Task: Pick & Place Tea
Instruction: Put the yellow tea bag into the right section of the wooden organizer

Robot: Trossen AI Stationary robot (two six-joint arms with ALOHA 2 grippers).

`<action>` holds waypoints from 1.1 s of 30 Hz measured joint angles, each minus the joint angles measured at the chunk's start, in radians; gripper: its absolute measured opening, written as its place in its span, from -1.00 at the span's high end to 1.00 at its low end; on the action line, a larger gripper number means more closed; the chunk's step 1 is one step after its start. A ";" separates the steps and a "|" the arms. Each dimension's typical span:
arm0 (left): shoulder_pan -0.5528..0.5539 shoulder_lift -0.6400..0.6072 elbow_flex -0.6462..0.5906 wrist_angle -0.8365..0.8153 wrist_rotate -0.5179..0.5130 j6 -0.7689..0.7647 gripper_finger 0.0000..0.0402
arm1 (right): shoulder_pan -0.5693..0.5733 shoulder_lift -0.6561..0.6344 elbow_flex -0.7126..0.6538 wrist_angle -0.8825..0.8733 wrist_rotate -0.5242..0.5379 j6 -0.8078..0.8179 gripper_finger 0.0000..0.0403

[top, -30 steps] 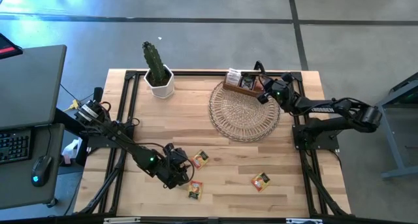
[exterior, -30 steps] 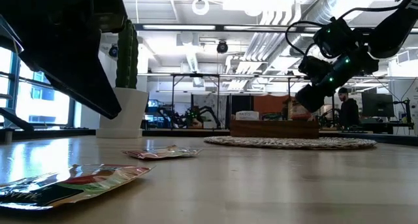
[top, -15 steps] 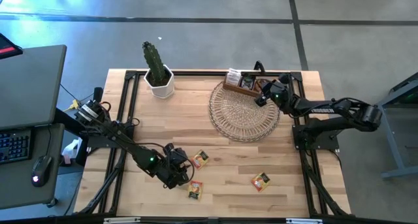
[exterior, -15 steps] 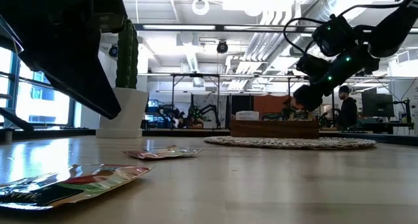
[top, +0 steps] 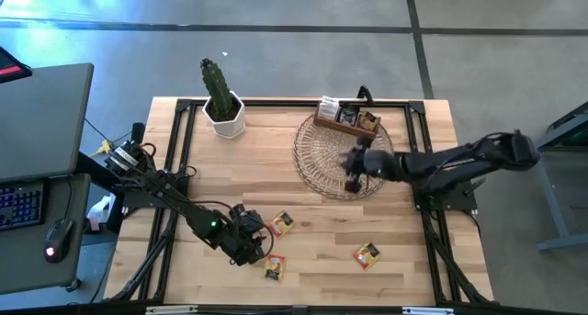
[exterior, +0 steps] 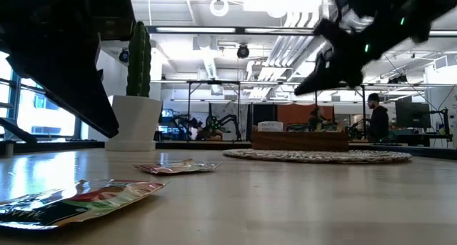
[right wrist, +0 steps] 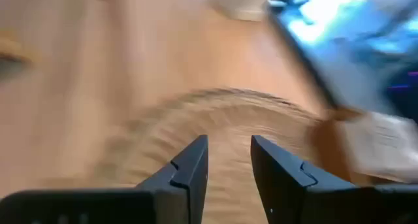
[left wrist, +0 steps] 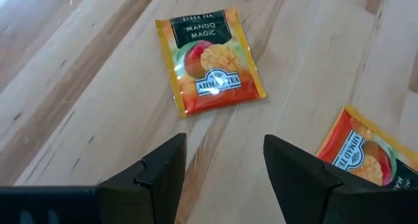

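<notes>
Three tea sachets lie flat on the wooden table: one [top: 281,223] beside my left gripper [top: 260,246], one [top: 274,267] by the near edge, one [top: 367,254] toward the right. In the left wrist view a mango sachet [left wrist: 209,61] lies ahead of my open left gripper [left wrist: 225,152], and another sachet [left wrist: 356,152] lies to one side. More sachets [top: 367,122] stand in the brown box [top: 344,127] at the far edge of the wicker mat [top: 322,173]. My right gripper [top: 354,163] hovers over the mat, open and empty [right wrist: 228,152].
A potted cactus [top: 220,99] stands at the far left of the table. A desk with a keyboard and mouse [top: 37,205] is beyond the left edge. Bare wood lies between the mat and the near sachets.
My right gripper has swung away from the box toward the table's near side and a little left, rising slightly; it now hangs over the mat's middle. A yellow-orange sachet shows in the box where the gripper stood before.
</notes>
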 joint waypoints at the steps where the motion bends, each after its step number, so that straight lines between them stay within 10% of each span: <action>1: 0.000 0.000 0.000 0.000 0.005 0.000 -0.01 | 0.047 0.000 0.040 -0.062 -0.014 0.047 0.44; 8: 0.000 0.000 0.000 0.001 0.010 0.000 -0.01 | 0.373 0.004 0.301 -0.375 -0.113 0.429 0.44; 15: 0.000 0.000 0.000 0.026 0.010 0.000 -0.01 | 0.652 0.173 0.520 -0.615 0.022 0.641 0.44; 26: 0.000 0.000 0.000 0.144 0.012 0.047 -0.01 | 0.681 0.515 0.657 -1.009 -0.375 1.032 0.44; 33: 0.000 0.000 0.000 0.151 0.036 0.250 -0.01 | 0.681 0.545 0.656 -1.095 -0.435 1.205 0.44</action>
